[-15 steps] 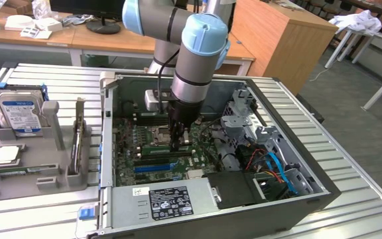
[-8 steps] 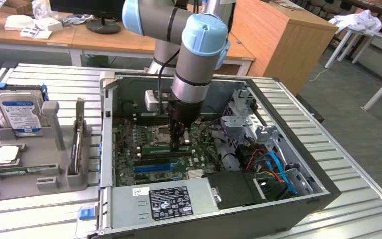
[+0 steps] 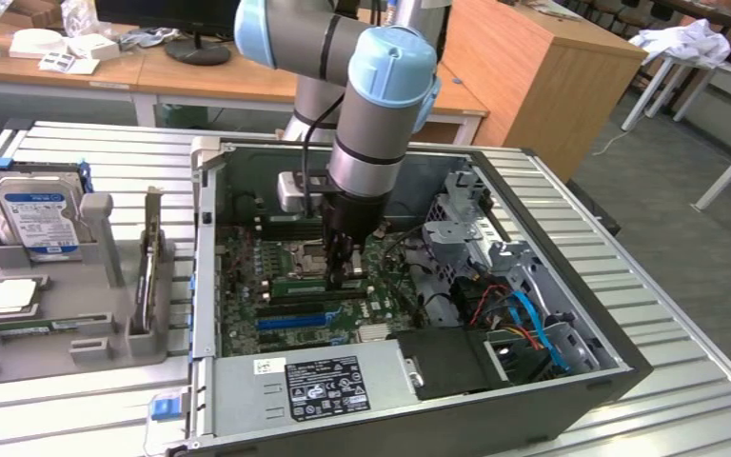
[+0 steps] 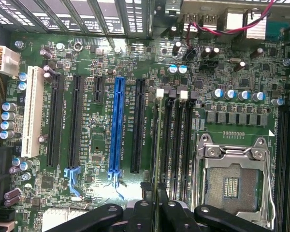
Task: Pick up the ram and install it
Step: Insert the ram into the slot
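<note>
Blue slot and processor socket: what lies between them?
In the wrist view, a black slot, then the memory slots, with the ram edge-on among them.

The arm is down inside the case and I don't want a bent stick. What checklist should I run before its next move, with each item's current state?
1. Ram gripped: ok; the ram sits edge-on between the fingers of the gripper.
2. Alignment: ok; it runs parallel to the memory slots, toward the white latch.
3. Ram fully seated: cannot tell.
4. Latch open: cannot tell.
5. Fingers apart from the CPU socket: ok.
</note>
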Robot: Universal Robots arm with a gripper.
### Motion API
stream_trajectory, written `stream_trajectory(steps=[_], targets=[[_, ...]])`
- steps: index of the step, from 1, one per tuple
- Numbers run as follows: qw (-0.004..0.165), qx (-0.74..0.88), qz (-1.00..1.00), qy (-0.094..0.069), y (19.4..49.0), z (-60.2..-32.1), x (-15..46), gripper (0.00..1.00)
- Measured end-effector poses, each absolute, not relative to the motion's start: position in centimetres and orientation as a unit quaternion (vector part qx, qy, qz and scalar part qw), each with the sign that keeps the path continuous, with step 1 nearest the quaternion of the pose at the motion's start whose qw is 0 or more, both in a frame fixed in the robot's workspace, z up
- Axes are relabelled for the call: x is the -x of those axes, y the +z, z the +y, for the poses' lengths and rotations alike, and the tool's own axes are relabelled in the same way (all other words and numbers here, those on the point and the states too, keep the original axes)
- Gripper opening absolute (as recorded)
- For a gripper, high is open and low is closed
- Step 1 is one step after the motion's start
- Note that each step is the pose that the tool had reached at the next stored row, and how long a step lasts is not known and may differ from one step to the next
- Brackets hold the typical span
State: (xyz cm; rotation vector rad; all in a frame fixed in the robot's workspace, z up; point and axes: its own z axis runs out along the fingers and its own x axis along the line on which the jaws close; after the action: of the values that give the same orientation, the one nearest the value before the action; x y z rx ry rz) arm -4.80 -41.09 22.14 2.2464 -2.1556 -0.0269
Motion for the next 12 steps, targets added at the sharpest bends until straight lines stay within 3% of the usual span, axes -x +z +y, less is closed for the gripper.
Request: stream_trajectory(steps=[12], targets=[[0.014, -0.721, -0.692, -0.009, 22.07, -41.09, 4.8, 0.13]])
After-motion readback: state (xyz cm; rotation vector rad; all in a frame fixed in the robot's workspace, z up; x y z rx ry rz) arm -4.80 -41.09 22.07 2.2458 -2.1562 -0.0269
